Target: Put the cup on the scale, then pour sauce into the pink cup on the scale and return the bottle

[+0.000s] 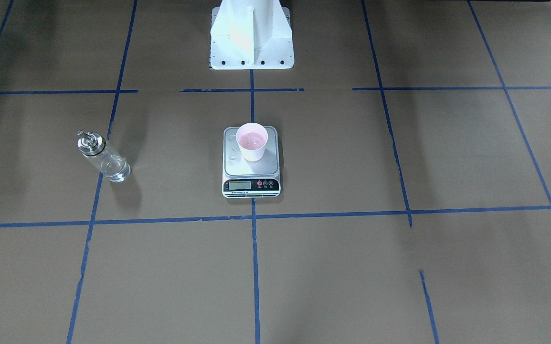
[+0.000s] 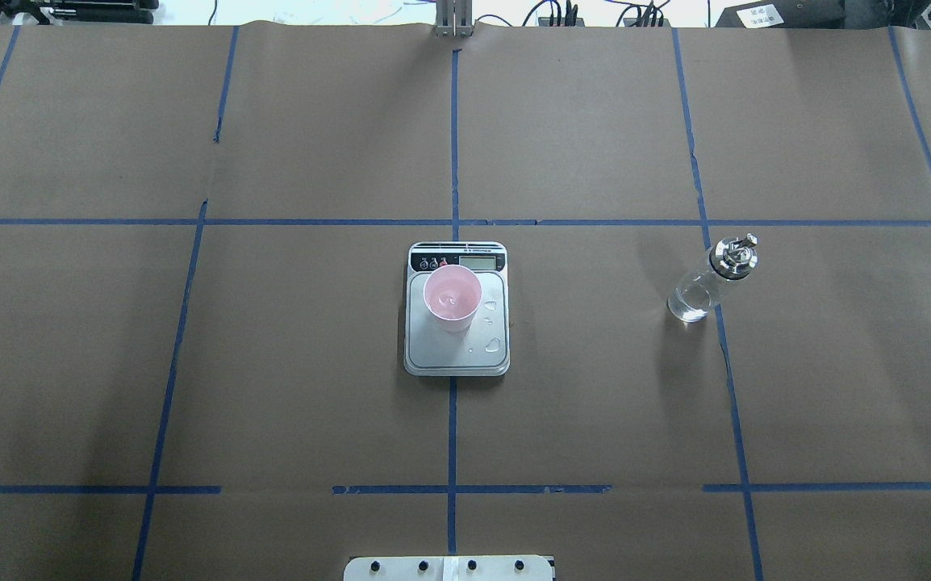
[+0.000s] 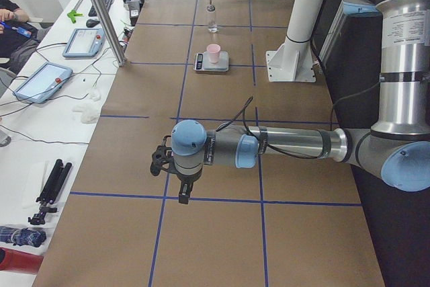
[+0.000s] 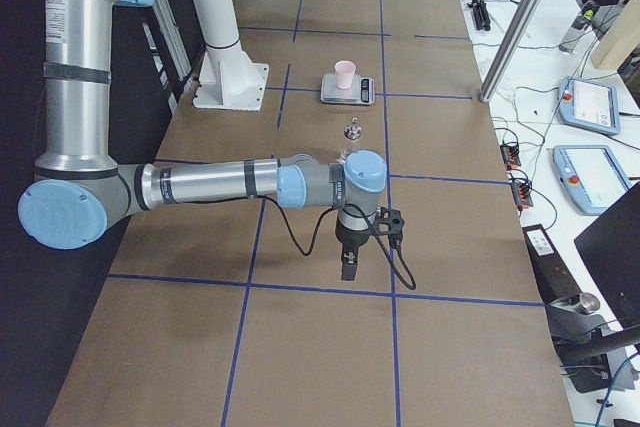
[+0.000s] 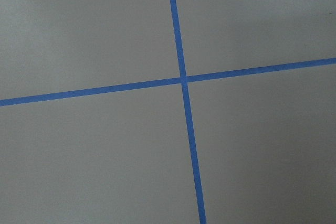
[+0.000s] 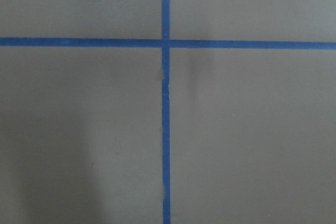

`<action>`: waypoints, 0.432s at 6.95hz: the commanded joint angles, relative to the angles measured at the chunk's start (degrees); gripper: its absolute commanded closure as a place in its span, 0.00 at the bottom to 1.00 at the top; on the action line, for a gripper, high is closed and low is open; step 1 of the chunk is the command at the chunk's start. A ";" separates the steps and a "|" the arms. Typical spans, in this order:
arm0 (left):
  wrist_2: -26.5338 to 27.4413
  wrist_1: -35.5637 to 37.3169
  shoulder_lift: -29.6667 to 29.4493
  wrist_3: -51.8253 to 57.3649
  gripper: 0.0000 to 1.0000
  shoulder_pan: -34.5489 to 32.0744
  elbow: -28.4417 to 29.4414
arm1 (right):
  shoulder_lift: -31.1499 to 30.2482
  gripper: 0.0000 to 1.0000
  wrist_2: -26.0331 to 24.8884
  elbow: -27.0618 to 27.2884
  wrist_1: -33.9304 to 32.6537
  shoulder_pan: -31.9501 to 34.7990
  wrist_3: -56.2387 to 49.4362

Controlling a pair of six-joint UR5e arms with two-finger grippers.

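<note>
The pale pink cup (image 1: pixel 251 142) stands upright on the scale (image 1: pixel 267 166) at the table's middle, with clear liquid in it; it also shows in the overhead view (image 2: pixel 452 298). A few droplets lie on the scale's platform (image 2: pixel 457 357). The glass bottle (image 1: pixel 102 156) with its metal spout stands upright on the table on my right side (image 2: pixel 706 284), holding a little clear sauce at its bottom. My left gripper (image 3: pixel 181 196) and right gripper (image 4: pixel 347 269) hang far out at the table's two ends, away from all objects; I cannot tell whether they are open or shut.
The white robot base (image 1: pixel 251 36) stands behind the scale. Blue tape lines (image 2: pixel 452 145) grid the brown table cover. Tablets and cables (image 3: pixel 44 80) lie on the side bench beyond the far edge. Both wrist views show only tape and table.
</note>
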 commanded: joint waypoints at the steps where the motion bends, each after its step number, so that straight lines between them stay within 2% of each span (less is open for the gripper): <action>1: 0.00 0.01 0.01 -0.09 0.00 0.12 0.10 | -1.87 0.00 1.68 0.04 0.11 4.35 -0.10; 3: 0.09 0.01 0.01 -0.09 0.00 0.12 0.19 | -1.87 0.00 1.85 -0.05 0.89 4.36 -0.19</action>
